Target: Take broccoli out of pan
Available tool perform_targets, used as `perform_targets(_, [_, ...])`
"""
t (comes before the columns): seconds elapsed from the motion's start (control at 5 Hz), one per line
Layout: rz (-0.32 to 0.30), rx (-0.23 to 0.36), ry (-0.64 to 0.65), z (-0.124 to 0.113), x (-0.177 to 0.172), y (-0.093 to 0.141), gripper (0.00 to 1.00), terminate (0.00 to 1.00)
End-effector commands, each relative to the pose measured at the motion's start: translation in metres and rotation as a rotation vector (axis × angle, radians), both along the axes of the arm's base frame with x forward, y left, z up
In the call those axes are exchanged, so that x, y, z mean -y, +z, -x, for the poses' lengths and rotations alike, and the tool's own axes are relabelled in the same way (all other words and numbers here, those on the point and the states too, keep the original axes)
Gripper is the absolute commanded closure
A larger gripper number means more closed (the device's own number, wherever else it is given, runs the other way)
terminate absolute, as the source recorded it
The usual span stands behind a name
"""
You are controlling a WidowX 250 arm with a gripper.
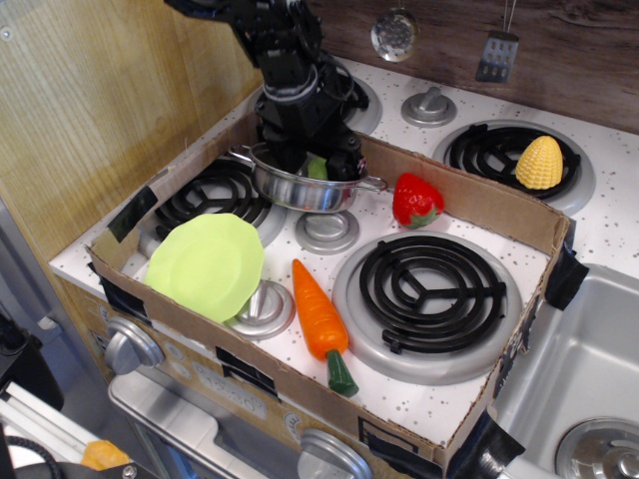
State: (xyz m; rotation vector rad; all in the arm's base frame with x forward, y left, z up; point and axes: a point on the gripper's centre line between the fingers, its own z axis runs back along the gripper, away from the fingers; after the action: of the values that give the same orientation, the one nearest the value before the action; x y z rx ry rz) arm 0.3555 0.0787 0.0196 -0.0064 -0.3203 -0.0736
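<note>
The shiny steel pan [292, 190] stands at the back left of the cardboard tray, between the two burners. The light-green broccoli [318, 168] lies inside it; only a sliver shows between the fingers. My black gripper [318, 166] has reached down into the pan, with one finger on each side of the broccoli. The fingers stand close around it, but the frame does not show whether they press on it.
A lime-green plate [206, 265] lies front left, a carrot [320, 321] at the front middle, a strawberry [415, 200] right of the pan. The cardboard tray wall [469, 200] rings the stove. A corn cob [539, 163] sits on the back right burner outside it.
</note>
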Motion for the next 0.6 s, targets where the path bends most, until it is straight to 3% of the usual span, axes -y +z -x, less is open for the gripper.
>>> perform_targets(0.0, [0.017,0.041,-0.006,-0.004,0.001,0.004,1.0,0.0])
perform_targets(0.4, [-0.047,0.015,-0.039,-0.007,0.002,0.028,1.0,0.0])
